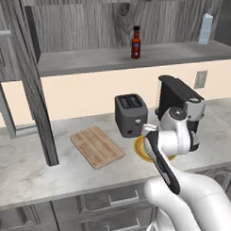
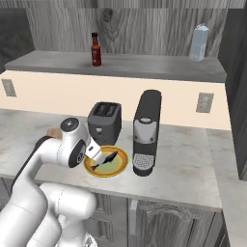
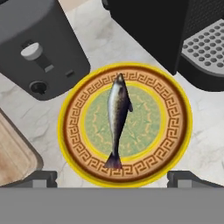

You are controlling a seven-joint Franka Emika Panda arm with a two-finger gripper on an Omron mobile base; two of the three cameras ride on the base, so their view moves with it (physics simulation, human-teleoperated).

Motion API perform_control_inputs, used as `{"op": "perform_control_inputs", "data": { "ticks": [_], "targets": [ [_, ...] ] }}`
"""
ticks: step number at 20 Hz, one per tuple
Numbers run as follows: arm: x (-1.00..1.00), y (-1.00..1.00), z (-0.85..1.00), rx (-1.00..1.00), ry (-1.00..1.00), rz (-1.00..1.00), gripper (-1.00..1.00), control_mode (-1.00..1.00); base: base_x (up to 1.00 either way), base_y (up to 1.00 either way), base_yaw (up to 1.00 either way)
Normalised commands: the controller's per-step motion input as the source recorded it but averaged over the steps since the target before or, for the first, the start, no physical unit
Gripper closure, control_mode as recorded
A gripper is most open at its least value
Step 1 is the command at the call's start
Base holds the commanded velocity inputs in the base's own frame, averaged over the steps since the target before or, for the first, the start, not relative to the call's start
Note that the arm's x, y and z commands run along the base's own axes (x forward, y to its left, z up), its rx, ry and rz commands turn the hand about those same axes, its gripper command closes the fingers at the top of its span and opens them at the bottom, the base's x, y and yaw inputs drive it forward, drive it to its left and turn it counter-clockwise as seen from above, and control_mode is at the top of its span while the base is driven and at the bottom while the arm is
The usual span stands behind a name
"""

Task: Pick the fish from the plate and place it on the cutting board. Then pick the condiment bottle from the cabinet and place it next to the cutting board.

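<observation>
Setting: pale marble counter (image 1: 25,172) in a rendered kitchen, grey drawers (image 1: 111,202) below its front edge, cream wall behind.
Arm: white robot arm (image 1: 186,190) bends forward over the counter's near edge, hand poised above the plate.
Gripper: gripper (image 3: 112,177) hangs above the plate with jaws wide apart and nothing between them; the two dark fingertips (image 3: 37,178) sit at either side of the plate's near rim in the hand view.
Fish: fish (image 3: 117,119) lies on the plate, slim and dark grey, head toward the far side, tail toward the gripper, roughly along the plate's middle.
Plate: plate (image 3: 175,135), yellow-rimmed with a greenish centre, rests on the counter just in front of the toaster and the coffee machine.
Cutting board: cutting board (image 1: 97,146) lies flat on the counter to the left of the plate, near it, bare wood showing.
Toaster: dark toaster (image 1: 131,114) stands just behind the plate.
Coffee machine: black coffee machine (image 2: 146,132) stands beside the toaster, on its right.
Cabinet: cabinet (image 1: 86,29), grey wood-grain, opens as a shelf recess above the wall.
Condiment bottle: condiment bottle (image 1: 135,42) stands upright on the cabinet shelf, dark red with a red cap.
Far right: pale bottle (image 2: 198,43) stands upright on the same shelf, well apart from the red one.
</observation>
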Motion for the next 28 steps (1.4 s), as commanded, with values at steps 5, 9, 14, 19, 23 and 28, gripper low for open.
{"op": "perform_control_inputs", "data": {
  "ticks": [5,9,14,19,23,28],
  "targets": [
    [0.0,-0.07,-0.32,0.0,0.0,0.0,-1.0,-1.0,0.0,0.0,0.0],
    [0.0,-0.09,-0.35,0.0,0.0,0.0,-1.0,-1.0,0.0,0.0,0.0],
    [0.0,-0.07,-0.35,0.0,-0.01,0.0,-1.0,-1.0,0.0,0.0,0.0],
    [0.0,-0.01,-0.34,0.0,-0.05,0.0,-1.0,-1.0,0.0,0.0,0.0],
    [0.0,0.0,-0.38,0.0,-0.09,0.0,-1.0,-1.0,0.0,0.0,0.0],
    [0.0,0.0,-0.37,0.0,-0.11,0.0,-1.0,-1.0,0.0,0.0,0.0]
  ]
}}
